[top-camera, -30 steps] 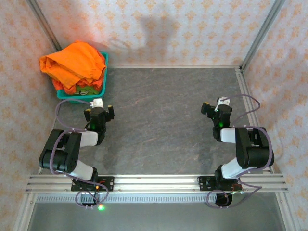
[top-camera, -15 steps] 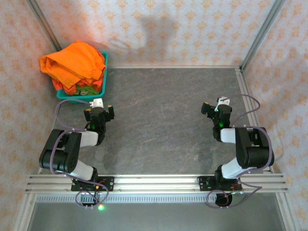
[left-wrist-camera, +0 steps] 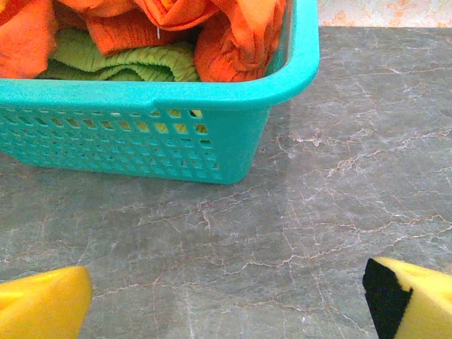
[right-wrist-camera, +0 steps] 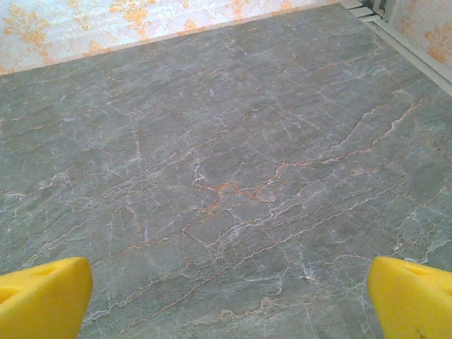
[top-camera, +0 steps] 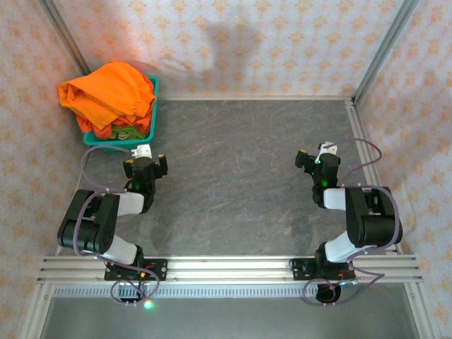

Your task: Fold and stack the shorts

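Observation:
Orange shorts are heaped in the teal basket at the back left, spilling over its rim, with lime green shorts tucked beneath. From the left wrist view the orange shorts and green shorts lie bunched inside the basket. My left gripper rests just in front of the basket, open, its yellow fingertips wide apart over bare table. My right gripper sits at the right side, open and holding nothing, yellow pads spread over bare stone.
The dark marbled tabletop stretches between the two arms. Patterned walls and metal frame posts close in the back and sides. A rail runs along the near edge under the arm bases.

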Tool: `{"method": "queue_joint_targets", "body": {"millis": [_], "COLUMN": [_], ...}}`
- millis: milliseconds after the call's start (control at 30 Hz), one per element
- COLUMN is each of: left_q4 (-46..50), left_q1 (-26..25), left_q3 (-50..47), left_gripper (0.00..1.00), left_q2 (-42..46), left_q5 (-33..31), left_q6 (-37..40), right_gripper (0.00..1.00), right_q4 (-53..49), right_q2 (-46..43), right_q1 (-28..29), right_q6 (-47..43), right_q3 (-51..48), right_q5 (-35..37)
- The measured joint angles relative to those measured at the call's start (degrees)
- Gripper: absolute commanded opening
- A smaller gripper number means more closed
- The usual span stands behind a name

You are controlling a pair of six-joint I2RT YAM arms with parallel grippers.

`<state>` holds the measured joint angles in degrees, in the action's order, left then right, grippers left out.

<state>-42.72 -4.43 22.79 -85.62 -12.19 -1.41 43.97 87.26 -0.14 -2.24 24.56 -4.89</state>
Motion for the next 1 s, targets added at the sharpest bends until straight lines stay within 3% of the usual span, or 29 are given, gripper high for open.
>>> {"method": "queue_joint_targets", "body": {"millis": [333,433,800,1000], "left_q4": [0.2,4.55,27.74,44.92], "left_q1": [0.0,0.0,-0.02,0.39], "left_q3": [0.02,0.52,6.47,21.75], "left_gripper": [1.0,1.0,1.0,1.0], "left_q2": [0.11,3.32,38.4,40.44], "left_q5": [-0.04,-0.24,-2.1,-3.74], "left_q6": [-0.02,-0.02,-7.65,-13.35], "right_gripper": [0.99,0.99,0.99,0.99], "right_q4": [0.0,-1.57,-18.4,-27.43], "right_q2": [0.0,-0.79,-25.66,-36.61], "right_q1": [0.0,0.0,0.0,0.0], "right_q6": [-0.02,-0.02,4.11,8.68], "right_q3": [0.0,0.0,1.18,1.16], "right_q5": [0.0,0.0,-0.37,-2.6]}}
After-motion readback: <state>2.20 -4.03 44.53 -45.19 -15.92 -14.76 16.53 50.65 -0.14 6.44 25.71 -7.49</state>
